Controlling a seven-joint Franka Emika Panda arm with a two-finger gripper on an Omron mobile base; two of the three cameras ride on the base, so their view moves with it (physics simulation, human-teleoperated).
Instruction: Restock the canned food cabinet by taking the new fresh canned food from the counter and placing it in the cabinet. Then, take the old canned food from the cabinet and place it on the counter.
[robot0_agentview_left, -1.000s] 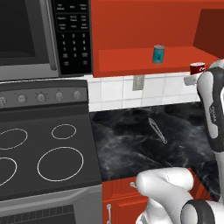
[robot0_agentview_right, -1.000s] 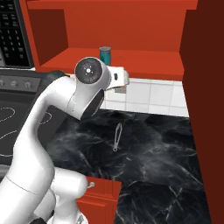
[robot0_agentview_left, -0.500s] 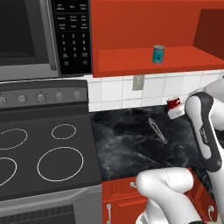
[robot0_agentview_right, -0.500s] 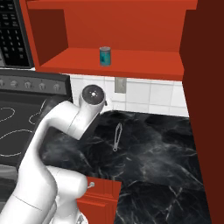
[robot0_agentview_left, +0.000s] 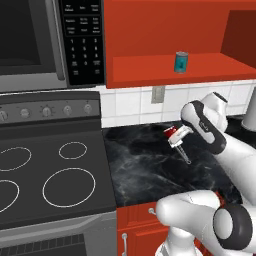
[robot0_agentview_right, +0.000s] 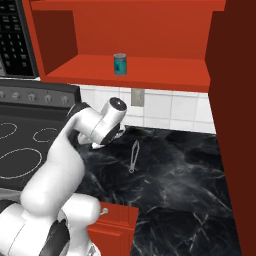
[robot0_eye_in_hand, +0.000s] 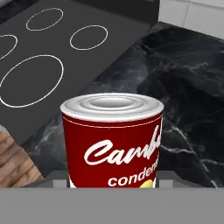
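Tool (robot0_agentview_left: 176, 138) grips red can (robot0_eye_in_hand: 112, 140) above counter (robot0_agentview_left: 145, 165), right of the stove (robot0_agentview_left: 50, 175). Teal can (robot0_agentview_left: 180, 62) sits in cabinet (robot0_agentview_left: 165, 75). Lower upright, then release.

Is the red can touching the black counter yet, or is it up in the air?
Up in the air. In the left base view the red can sits in the tool low over the counter.

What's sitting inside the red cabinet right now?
Only the teal can stands upright on the cabinet floor. The red-and-white can is out, in the pincer above the counter. The cabinet's far right end is hidden.
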